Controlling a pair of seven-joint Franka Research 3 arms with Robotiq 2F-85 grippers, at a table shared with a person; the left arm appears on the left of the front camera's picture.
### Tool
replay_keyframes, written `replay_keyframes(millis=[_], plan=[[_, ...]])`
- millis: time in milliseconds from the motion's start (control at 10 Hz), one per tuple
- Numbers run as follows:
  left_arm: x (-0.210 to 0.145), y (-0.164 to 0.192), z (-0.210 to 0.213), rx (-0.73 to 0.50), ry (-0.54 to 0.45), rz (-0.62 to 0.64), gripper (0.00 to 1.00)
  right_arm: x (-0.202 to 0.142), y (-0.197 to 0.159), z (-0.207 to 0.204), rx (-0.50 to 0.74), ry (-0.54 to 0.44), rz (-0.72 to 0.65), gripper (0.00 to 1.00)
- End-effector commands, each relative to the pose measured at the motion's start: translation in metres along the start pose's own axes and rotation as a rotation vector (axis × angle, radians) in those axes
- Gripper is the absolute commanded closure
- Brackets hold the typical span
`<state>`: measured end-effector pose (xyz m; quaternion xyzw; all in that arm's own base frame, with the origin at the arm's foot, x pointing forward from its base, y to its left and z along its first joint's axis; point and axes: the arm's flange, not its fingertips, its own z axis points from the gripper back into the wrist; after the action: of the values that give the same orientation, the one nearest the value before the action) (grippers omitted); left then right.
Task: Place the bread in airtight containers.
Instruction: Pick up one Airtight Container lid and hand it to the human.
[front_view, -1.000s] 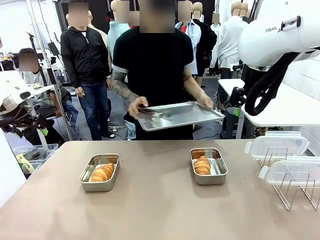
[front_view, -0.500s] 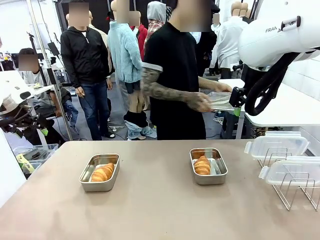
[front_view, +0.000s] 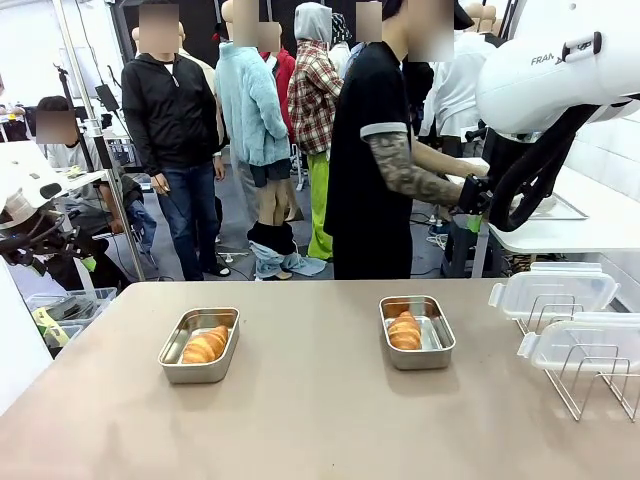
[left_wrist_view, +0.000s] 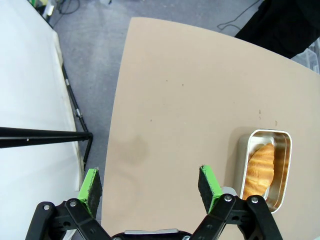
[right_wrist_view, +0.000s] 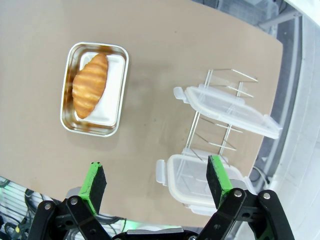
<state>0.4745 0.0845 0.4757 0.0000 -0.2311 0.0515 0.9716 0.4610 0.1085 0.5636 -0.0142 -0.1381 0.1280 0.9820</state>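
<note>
The left gripper (left_wrist_view: 150, 182) hangs wide open and empty above the counter (left_wrist_view: 190, 100). At its three o'clock stands the left container (left_wrist_view: 270, 132), with one croissant (left_wrist_view: 260, 165) lying inside. The right gripper (right_wrist_view: 156, 179) is likewise spread wide and holds nothing. At its eleven o'clock the right container (right_wrist_view: 114, 85) carries the second croissant (right_wrist_view: 90, 90), and from one to three o'clock the clear lids (right_wrist_view: 225, 107) lean in a wire rack (right_wrist_view: 221, 145). Both containers stand uncovered.
</note>
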Motion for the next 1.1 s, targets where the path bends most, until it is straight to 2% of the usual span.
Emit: replay_keyframes(millis=[0,1000], plan=[[-0.0016,0.0002,0.0017,0.001,-0.002,0.004,0.00,0.0010,0.0007,-0.0004,-0.004,-0.003,-0.005,0.00],[-0.0016,0.0002,0.0017,0.001,-0.002,0.004,0.00,0.0010,0.0007,-0.0004,-0.004,-0.003,-0.005,0.00]])
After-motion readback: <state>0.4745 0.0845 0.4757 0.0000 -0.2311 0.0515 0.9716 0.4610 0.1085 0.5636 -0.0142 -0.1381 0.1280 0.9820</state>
